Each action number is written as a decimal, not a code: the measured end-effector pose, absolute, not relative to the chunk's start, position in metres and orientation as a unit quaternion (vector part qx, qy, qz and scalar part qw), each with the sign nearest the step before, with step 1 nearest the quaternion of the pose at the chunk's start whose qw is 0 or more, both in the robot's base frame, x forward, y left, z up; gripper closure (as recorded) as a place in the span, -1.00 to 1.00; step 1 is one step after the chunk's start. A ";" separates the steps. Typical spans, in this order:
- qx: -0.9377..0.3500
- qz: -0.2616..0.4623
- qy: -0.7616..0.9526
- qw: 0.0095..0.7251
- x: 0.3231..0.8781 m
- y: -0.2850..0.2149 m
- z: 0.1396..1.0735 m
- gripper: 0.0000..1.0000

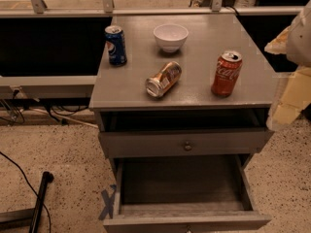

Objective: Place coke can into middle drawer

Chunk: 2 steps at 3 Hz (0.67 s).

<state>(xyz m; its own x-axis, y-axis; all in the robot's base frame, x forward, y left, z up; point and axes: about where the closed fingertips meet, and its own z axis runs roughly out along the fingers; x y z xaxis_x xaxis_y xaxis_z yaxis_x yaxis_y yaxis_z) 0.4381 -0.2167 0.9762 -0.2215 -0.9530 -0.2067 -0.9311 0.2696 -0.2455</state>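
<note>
Camera view shows the coke can (226,73) upright near the front right corner of the counter (204,30). The middle drawer (180,186) stands pulled out below. The gripper (290,98) hangs past the right edge, apart from the can, and its jaws are open.

High front view, end effector (291,91) right

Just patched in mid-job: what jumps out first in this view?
The red coke can stands upright near the right front corner of the cabinet top. Below, the middle drawer is pulled wide open and holds nothing. The gripper hangs at the right edge, apart from the can.
</note>
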 end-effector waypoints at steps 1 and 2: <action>-0.603 -0.034 0.781 0.159 0.438 -0.217 0.976 -1.00; -0.604 -0.023 0.779 0.169 0.443 -0.213 0.976 -1.00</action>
<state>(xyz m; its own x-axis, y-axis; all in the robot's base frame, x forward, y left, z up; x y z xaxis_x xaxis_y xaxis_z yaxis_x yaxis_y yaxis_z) 0.4427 -0.2133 0.9763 -0.2143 -0.9479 -0.2356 -0.9326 0.2703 -0.2392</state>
